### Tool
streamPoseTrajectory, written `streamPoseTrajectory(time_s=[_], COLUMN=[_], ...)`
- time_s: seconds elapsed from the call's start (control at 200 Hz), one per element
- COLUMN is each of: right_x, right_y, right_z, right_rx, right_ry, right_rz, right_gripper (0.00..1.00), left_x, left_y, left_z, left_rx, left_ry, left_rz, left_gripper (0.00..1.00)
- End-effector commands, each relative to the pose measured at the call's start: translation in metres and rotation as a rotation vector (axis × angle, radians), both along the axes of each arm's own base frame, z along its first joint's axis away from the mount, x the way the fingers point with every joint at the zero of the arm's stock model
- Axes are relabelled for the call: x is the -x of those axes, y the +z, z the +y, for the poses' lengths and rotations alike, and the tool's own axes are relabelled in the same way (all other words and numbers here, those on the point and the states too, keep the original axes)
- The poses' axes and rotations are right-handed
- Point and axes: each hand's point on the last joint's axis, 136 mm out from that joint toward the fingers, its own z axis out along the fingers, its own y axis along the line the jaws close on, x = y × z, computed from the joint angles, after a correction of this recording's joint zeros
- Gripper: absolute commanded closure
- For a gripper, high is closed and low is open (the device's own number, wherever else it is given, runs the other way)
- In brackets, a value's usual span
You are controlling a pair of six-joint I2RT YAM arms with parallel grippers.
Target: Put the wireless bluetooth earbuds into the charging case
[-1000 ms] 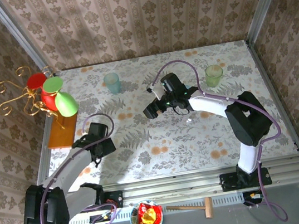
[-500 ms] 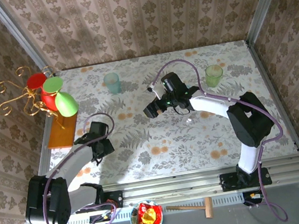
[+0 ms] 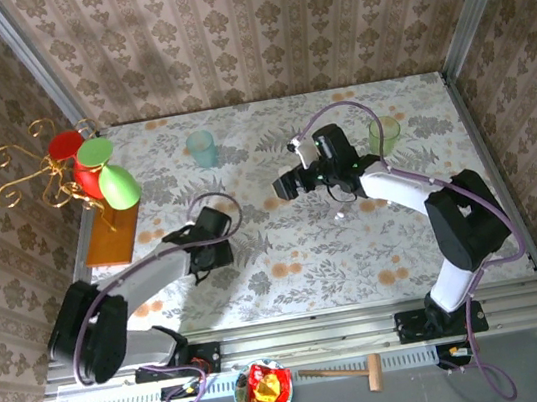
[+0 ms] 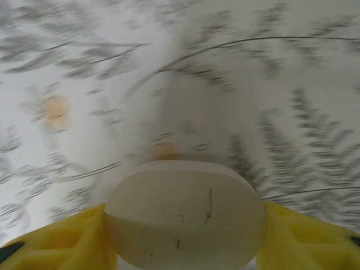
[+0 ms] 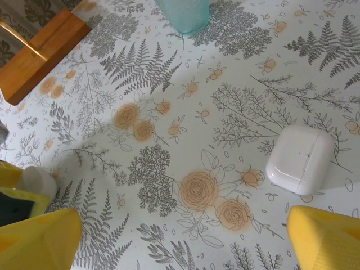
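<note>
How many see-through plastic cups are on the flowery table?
2. A pale blue see-through plastic cup stands at the back, left of centre; a pale green cup stands at the back right. More could be hidden.

Table cover (image 5: 169, 185): smooth, matt, cloth-like sheet with a printed floral pattern. White rounded case (image 5: 301, 159): smooth plastic with a soft sheen; cream oval piece (image 4: 185, 216): matt, with fine dark scuff marks. Block (image 5: 42, 53): brown wood, smooth satin finish; cup (image 5: 183, 11): translucent teal, plastic or glass
</note>
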Motion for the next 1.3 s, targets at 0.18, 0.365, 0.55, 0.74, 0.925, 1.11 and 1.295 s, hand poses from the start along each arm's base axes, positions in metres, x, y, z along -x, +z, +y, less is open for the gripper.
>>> streamPoseTrajectory(time_s=[0.18, 0.365, 0.55, 0.74, 0.925, 1.11, 1.295], right_x=[0.004, 0.005, 0.004, 0.015, 0.055, 0.088, 0.094], right_y=[0.009, 0.011, 0.009, -0.005, -0.032, -0.057, -0.087], right_z=[-0.015, -0.021, -0.024, -0.009, 0.039, 0.081, 0.100], right_rx=[-0.017, 0.015, 0.046, 0.074, 0.162, 0.213, 0.289], right_ry=[-0.043, -0.054, -0.051, 0.049, 0.320, 0.539, 0.593], right_rz=[-0.026, -0.048, -0.081, -0.114, -0.224, -0.267, -0.257], right_gripper=[0.05, 0.05, 0.05, 0.03, 0.04, 0.07, 0.07], left_x=[-0.014, -0.017, -0.026, -0.030, -0.031, -0.029, -0.027], left_y=[-0.003, -0.004, 0.034, 0.073, 0.089, 0.084, 0.080], left_z=[-0.082, -0.089, -0.085, -0.059, -0.035, -0.015, -0.003], left_rx=[0.047, 0.088, 0.178, 0.215, 0.268, 0.303, 0.297], left_ry=[-0.132, -0.146, -0.139, -0.090, 0.006, 0.101, 0.148], left_rz=[0.008, 0.024, -0.058, -0.182, -0.240, -0.249, -0.248], left_gripper=[0.40, 0.23, 0.05, 0.00, 0.00, 0.00, 0.00])
